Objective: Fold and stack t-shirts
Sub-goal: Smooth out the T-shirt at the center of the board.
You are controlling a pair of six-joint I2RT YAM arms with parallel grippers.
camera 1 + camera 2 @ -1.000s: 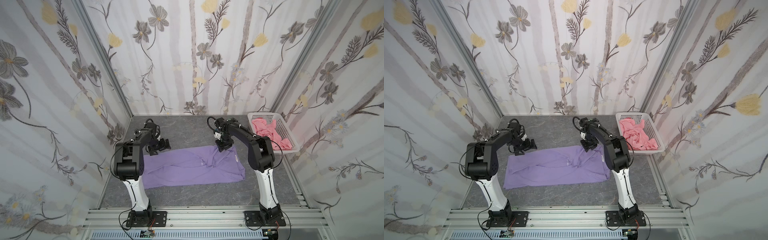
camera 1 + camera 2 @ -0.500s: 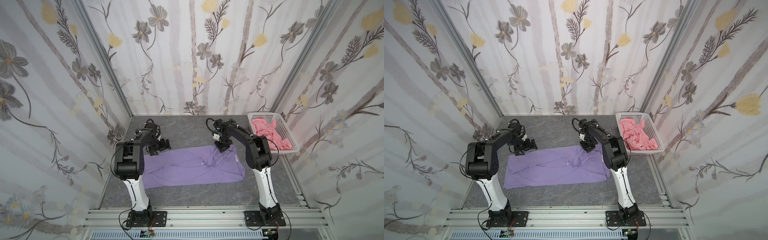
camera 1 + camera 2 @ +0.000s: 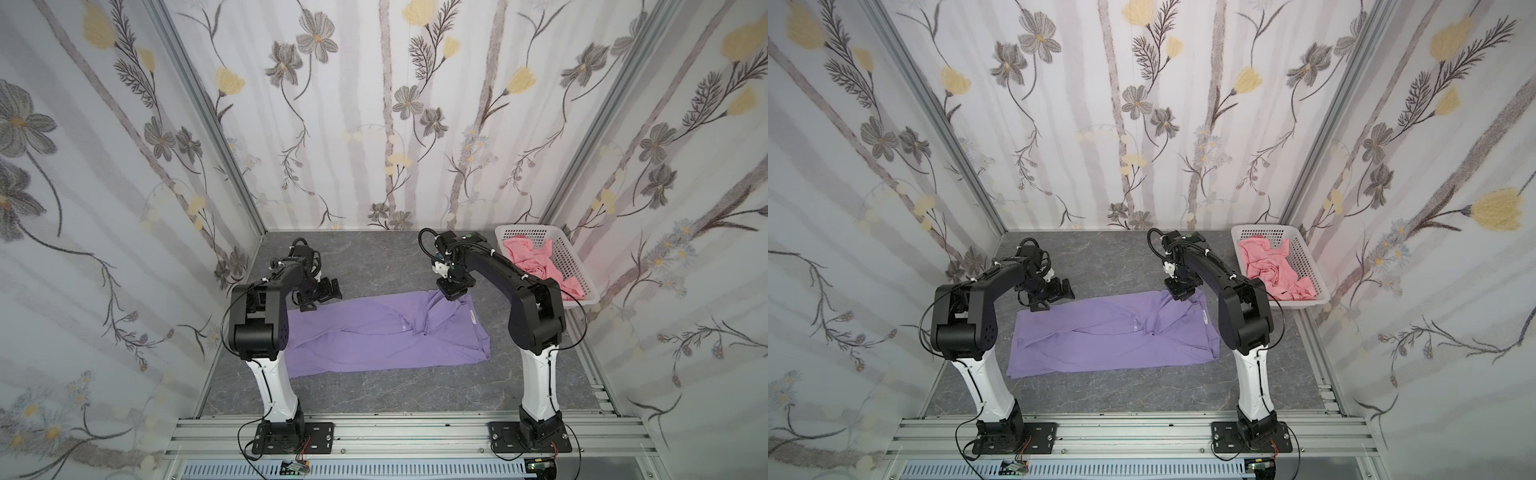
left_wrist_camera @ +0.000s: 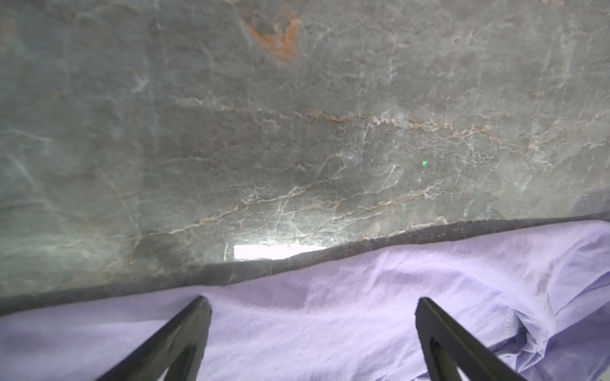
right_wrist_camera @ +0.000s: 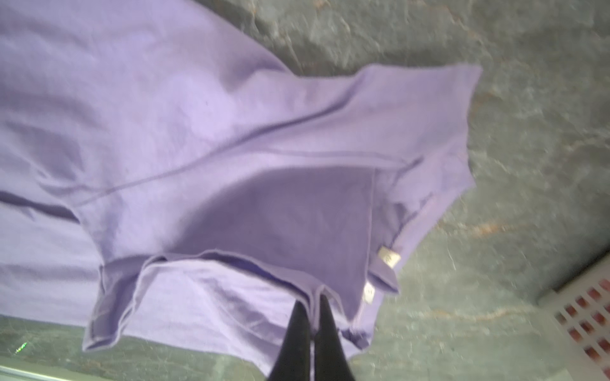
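Right wrist view: right gripper (image 5: 312, 306) pinched the purple shirt (image 5: 231, 132) by an edge.
It lay on the table (image 3: 374, 257); left gripper (image 4: 312, 303) gaped empty over its corner; pink shirt (image 3: 536, 262) sat in basket (image 3: 528, 227).

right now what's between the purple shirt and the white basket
Only bare grey tabletop, shown in the right wrist view between purple shirt and basket; in both top views the right arm overhangs it.

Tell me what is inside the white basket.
A crumpled pink garment lies in the white basket, filling most of it in both top views. Whether anything lies under it cannot be seen: the cloth covers the floor.
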